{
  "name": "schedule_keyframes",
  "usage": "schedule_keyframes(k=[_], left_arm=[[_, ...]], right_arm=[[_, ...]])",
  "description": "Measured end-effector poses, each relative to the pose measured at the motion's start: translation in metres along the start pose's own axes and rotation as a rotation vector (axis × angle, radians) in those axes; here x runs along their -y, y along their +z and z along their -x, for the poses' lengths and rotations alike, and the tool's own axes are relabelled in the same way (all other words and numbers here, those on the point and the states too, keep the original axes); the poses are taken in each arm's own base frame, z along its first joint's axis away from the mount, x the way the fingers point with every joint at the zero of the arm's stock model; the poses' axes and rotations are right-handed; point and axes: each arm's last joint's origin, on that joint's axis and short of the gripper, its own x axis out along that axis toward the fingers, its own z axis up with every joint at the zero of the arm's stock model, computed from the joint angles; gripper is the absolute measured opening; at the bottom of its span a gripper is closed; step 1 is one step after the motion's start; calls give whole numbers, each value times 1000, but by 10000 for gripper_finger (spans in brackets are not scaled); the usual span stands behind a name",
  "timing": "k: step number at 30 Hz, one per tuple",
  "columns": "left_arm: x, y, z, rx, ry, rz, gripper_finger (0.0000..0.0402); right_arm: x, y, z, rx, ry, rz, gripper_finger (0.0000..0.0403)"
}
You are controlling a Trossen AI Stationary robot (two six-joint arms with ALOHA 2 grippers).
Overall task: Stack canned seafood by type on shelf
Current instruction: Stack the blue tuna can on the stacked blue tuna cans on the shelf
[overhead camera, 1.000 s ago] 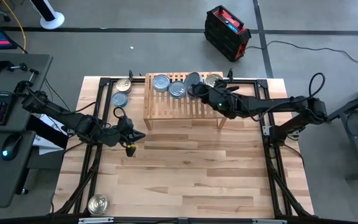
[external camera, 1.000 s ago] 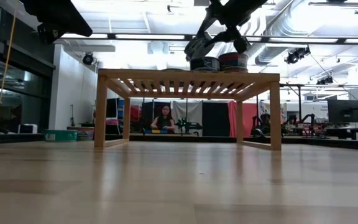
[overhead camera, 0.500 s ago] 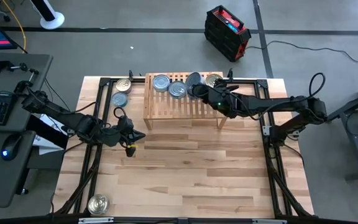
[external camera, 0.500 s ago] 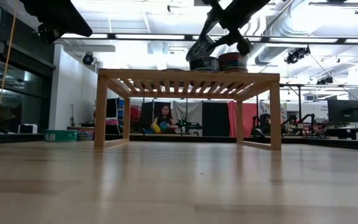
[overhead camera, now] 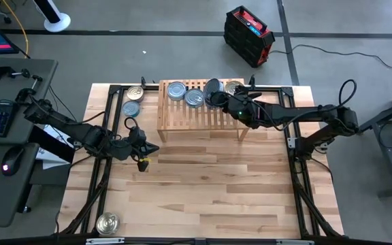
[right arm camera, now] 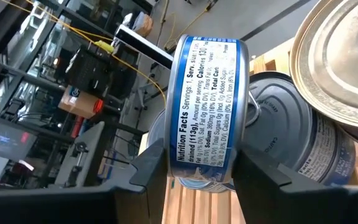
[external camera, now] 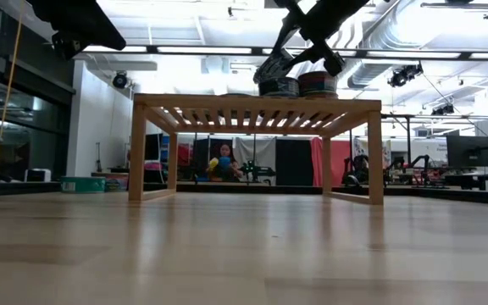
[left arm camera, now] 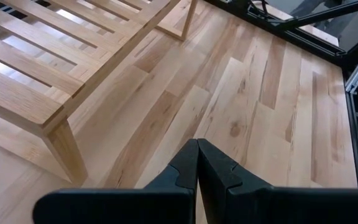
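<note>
The right gripper [overhead camera: 214, 95], its fingers [right arm camera: 149, 168] clamped on a blue-labelled tin [right arm camera: 209, 106] on edge above the shelf [overhead camera: 182, 117], must next level it onto the matching stack; left gripper [overhead camera: 154, 148], fingers together, waits over the surface [overhead camera: 209, 184].

High view: overhead, straight down, far enough to take in the whole table [overhead camera: 203, 184], both arms and floor around. Low view: at tabletop level, looking level across the boards, under the shelf [external camera: 257, 106] into the room behind. Left wrist view: close, angled down at the tabletop and one shelf corner [left arm camera: 42, 112]. Right wrist view: very close, a tin [right arm camera: 207, 102] fills the middle. All four views share the shelf.
</note>
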Motion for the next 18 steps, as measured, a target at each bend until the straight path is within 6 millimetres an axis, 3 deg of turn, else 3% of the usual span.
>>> schedule_keyframes(k=[18], left_arm=[[0,0,0,0,0,1,0]], right_arm=[[0,0,0,-4,0,-92,136]])
